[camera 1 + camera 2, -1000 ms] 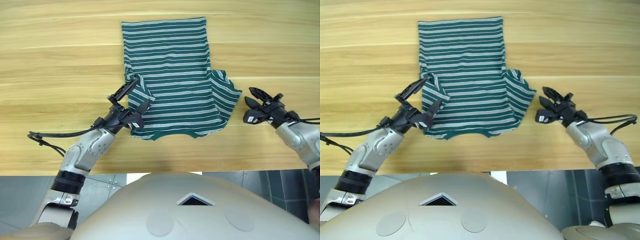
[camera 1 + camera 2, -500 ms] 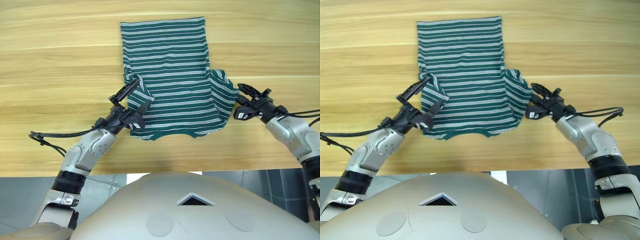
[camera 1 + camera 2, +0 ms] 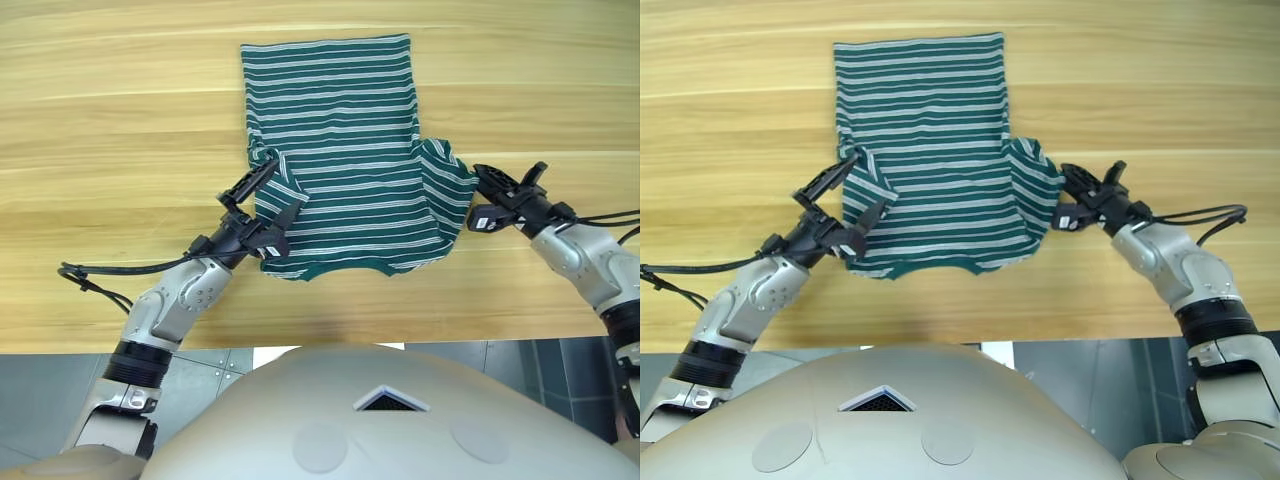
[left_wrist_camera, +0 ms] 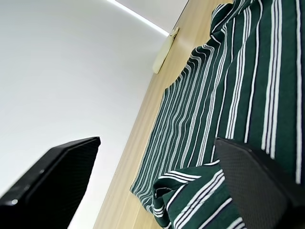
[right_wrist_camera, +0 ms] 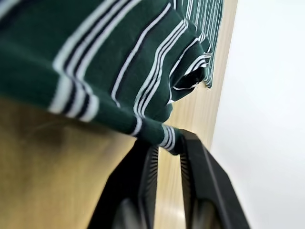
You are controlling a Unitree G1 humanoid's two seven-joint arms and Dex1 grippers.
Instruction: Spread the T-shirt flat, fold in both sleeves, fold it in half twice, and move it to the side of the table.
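Observation:
The green T-shirt with white stripes (image 3: 340, 120) lies on the wooden table (image 3: 120, 120), hem far from me and collar near me. The left sleeve is folded in over the body; the right one sticks out. My left gripper (image 3: 268, 200) is open at the left sleeve (image 3: 272, 172), one finger outside it and one over the shirt's near left part. In the left wrist view its fingers (image 4: 52, 181) stand wide apart above the striped cloth (image 4: 238, 95). My right gripper (image 3: 480, 192) is at the outer edge of the right sleeve (image 3: 448, 180). In the right wrist view its fingertips (image 5: 188, 143) pinch the sleeve's hem (image 5: 164, 136).
Bare wood stretches to the left (image 3: 100, 200) and right (image 3: 560, 100) of the shirt. The table's near edge (image 3: 400, 340) runs just behind both arms. A black cable (image 3: 100, 270) trails from the left arm over the wood.
My right gripper has moved left from the bare wood to the right sleeve's edge and closed on its hem. The left arm and the shirt have stayed put.

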